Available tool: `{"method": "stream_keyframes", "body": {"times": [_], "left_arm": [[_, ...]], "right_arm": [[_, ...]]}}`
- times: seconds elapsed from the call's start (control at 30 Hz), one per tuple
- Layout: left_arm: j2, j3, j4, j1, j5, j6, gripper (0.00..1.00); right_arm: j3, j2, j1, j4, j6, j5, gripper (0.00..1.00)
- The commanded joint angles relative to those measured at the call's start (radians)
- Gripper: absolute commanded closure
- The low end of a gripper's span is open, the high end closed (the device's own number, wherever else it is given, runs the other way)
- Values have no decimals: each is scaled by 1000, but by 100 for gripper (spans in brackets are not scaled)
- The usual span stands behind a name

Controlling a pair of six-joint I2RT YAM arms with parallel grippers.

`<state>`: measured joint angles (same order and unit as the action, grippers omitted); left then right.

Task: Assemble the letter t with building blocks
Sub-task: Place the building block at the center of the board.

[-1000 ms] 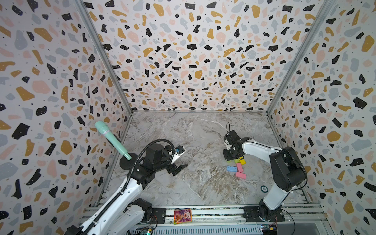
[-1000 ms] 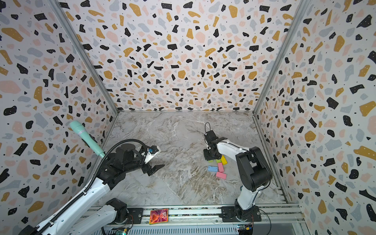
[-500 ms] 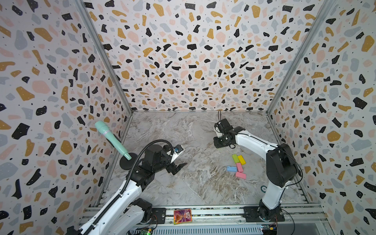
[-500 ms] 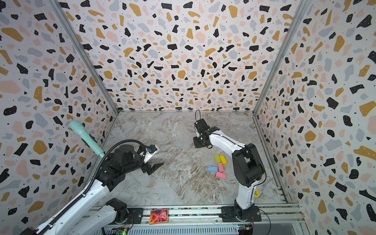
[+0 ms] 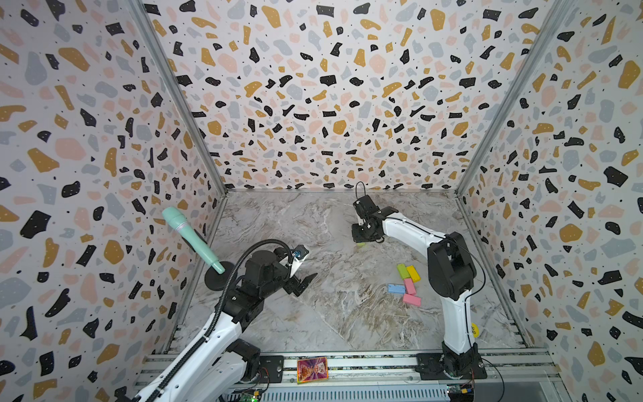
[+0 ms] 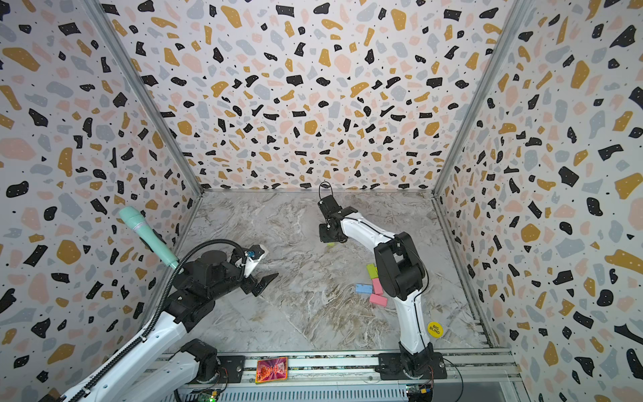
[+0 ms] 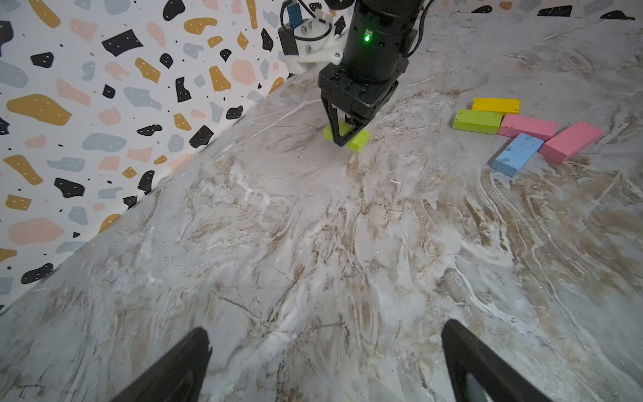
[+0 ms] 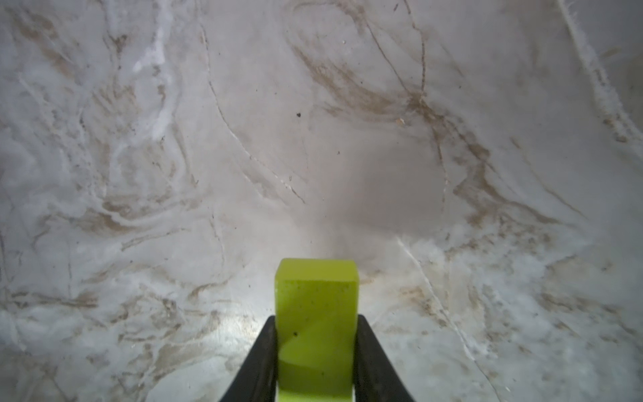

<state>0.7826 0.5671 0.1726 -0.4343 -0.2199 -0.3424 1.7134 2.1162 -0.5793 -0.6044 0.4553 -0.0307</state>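
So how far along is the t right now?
Barely begun: no t is formed. In hand: the right gripper is shut on one lime green block, apart from the rest. To do: five blocks lie in a loose cluster; left gripper open, empty.

Place: a robot lab test cell.
Walls: terrazzo-patterned panels (image 5: 330, 104) are boxing in a marble-patterned tabletop (image 5: 313, 323) on three sides.
Mounting: two white-and-black robot arms (image 5: 414, 233) are standing bolted to a slotted aluminium rail (image 5: 365, 365).
Audio: a teal microphone (image 5: 189, 236) is leaning in.
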Motion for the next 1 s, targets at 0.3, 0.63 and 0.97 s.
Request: {"method": "stream_keyframes", "body": {"times": [0.3, 0.63, 0.97], "left_arm": [[-48, -30, -63, -4, 22, 9, 1], [-28, -33, -73, -5, 1, 4, 0], [-43, -35, -64, -5, 7, 0, 1]], "right_arm": [[90, 92, -43, -35, 123, -67, 81], [96, 130, -84, -37, 144, -91, 80], [36, 116, -96, 13, 200, -88, 78]]}}
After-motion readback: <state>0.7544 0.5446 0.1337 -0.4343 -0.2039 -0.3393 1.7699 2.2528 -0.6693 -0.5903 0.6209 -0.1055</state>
